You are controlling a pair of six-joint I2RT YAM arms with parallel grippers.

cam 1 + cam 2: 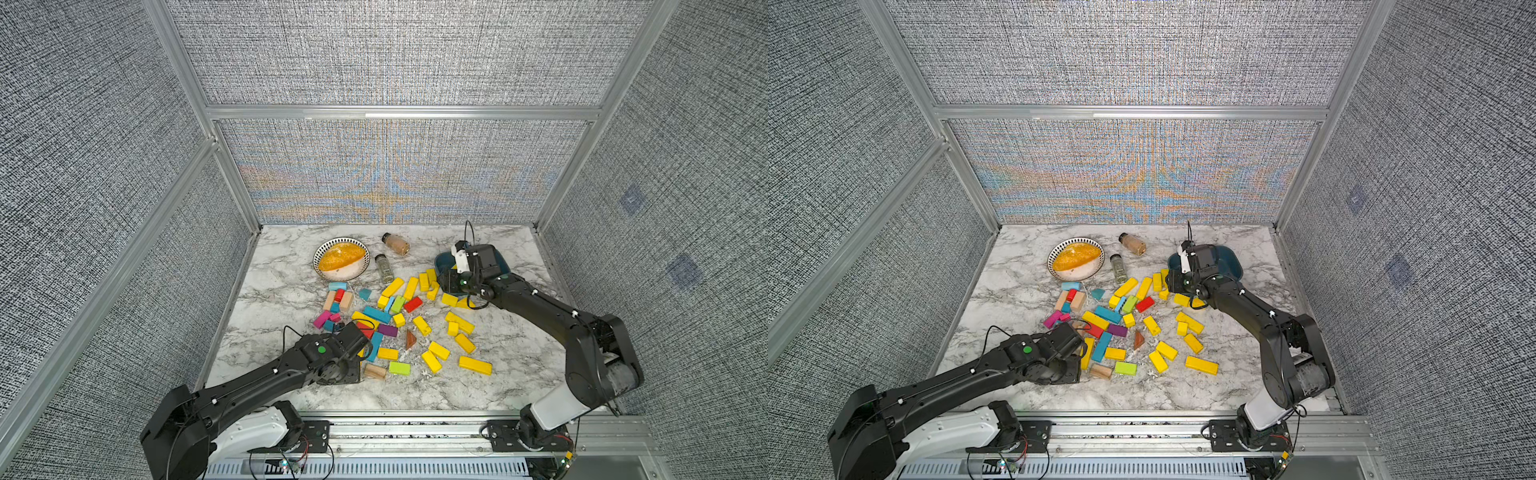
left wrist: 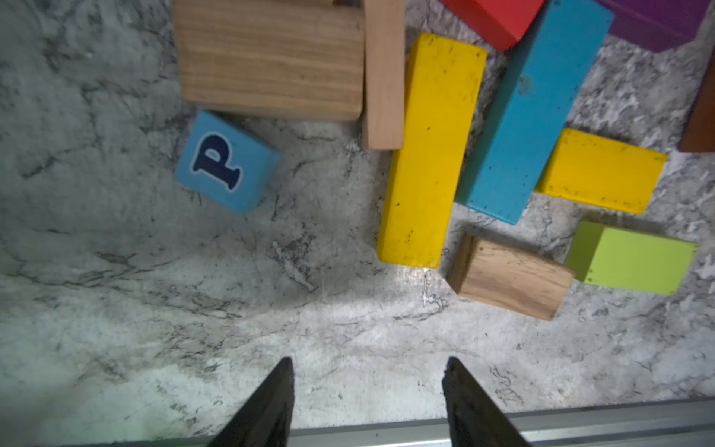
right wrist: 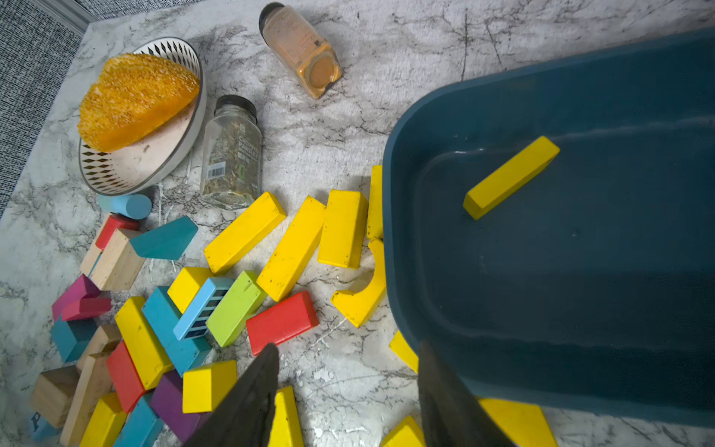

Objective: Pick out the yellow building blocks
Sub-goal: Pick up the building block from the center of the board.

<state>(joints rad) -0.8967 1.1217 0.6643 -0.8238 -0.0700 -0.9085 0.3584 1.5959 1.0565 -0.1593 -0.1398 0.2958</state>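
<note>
Several yellow building blocks lie scattered over the marble table in both top views, among them a long bar (image 1: 475, 365) (image 1: 1201, 365) near the front. One yellow bar (image 3: 510, 177) lies inside the dark blue bin (image 3: 580, 271) (image 1: 1229, 262). My right gripper (image 3: 348, 346) (image 1: 446, 284) hangs open over the bin's near rim, with nothing between its fingers. My left gripper (image 2: 369, 360) is open over bare marble at the pile's front left. It stands a little short of a yellow bar (image 2: 429, 154) and holds nothing. The left wrist (image 1: 332, 353) hides its fingers in both top views.
A patterned bowl (image 1: 322, 270) with an orange sponge and two spice jars (image 1: 397, 244) (image 1: 384, 268) stand at the back. Blue, red, purple, lime-green and tan blocks mix with the yellow ones. A blue P cube (image 2: 226, 162) lies near the left gripper. An aluminium rail (image 2: 580, 422) runs along the table's front.
</note>
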